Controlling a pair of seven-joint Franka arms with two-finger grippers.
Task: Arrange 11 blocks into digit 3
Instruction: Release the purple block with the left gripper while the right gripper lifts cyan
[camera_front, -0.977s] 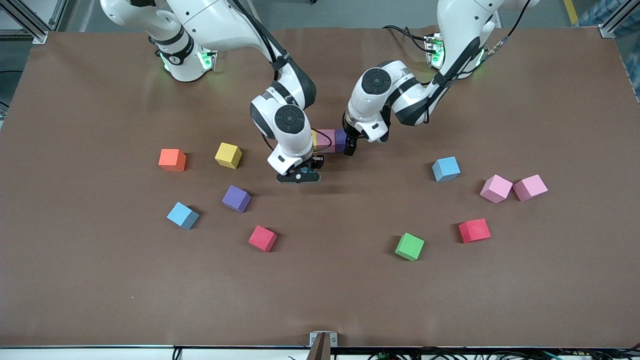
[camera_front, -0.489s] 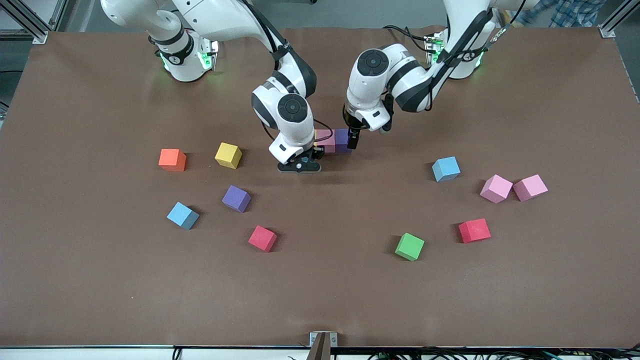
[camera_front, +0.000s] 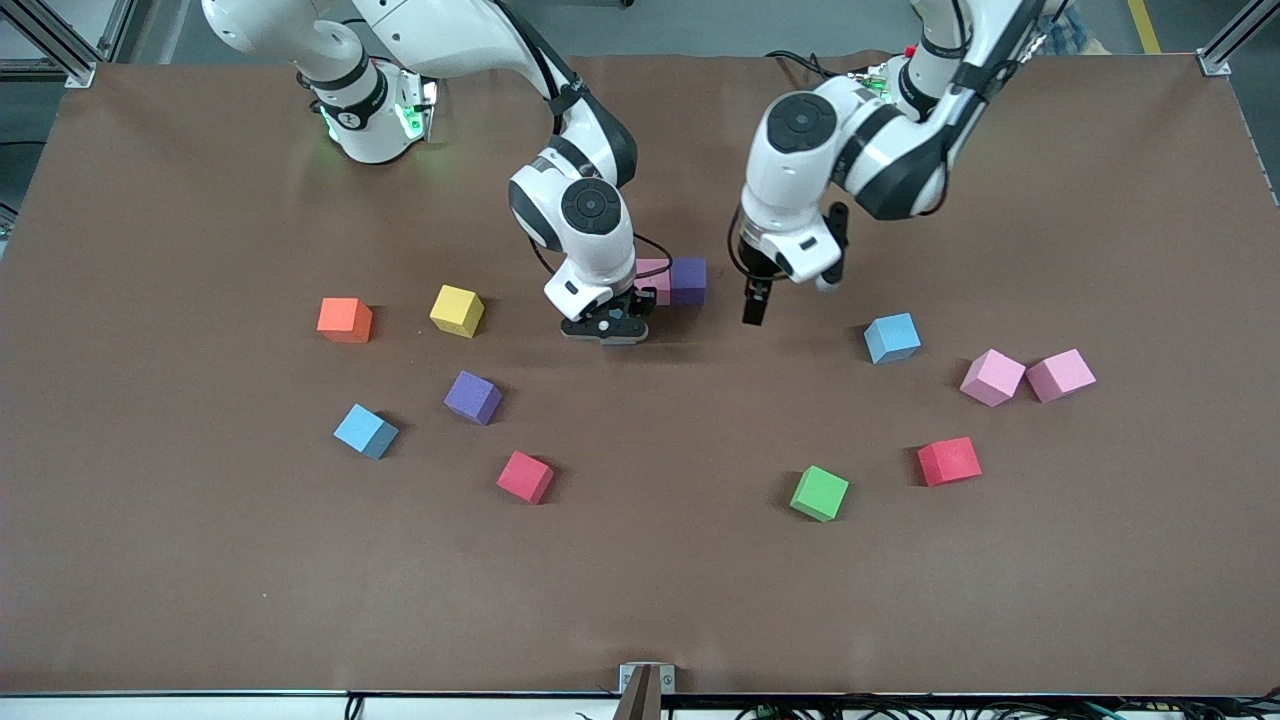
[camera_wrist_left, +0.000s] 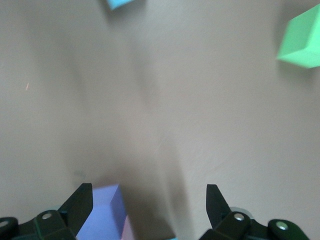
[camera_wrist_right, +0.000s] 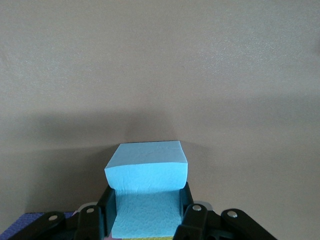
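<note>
Right gripper (camera_wrist_right: 145, 220) grips a blue block (camera_wrist_right: 146, 172) low beside the pink block (camera_front: 655, 275) and purple block (camera_front: 689, 279), mid-tabletop. Left gripper (camera_wrist_left: 150, 210), released, hangs over bare tabletop (camera_front: 640, 580). Step: extending the row. Next: seat it flush.

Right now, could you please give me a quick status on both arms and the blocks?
Right pincer shut on a blue block, low beside the pink block and purple block. Left pincer open, empty, over bare table. Nothing in the way.
</note>
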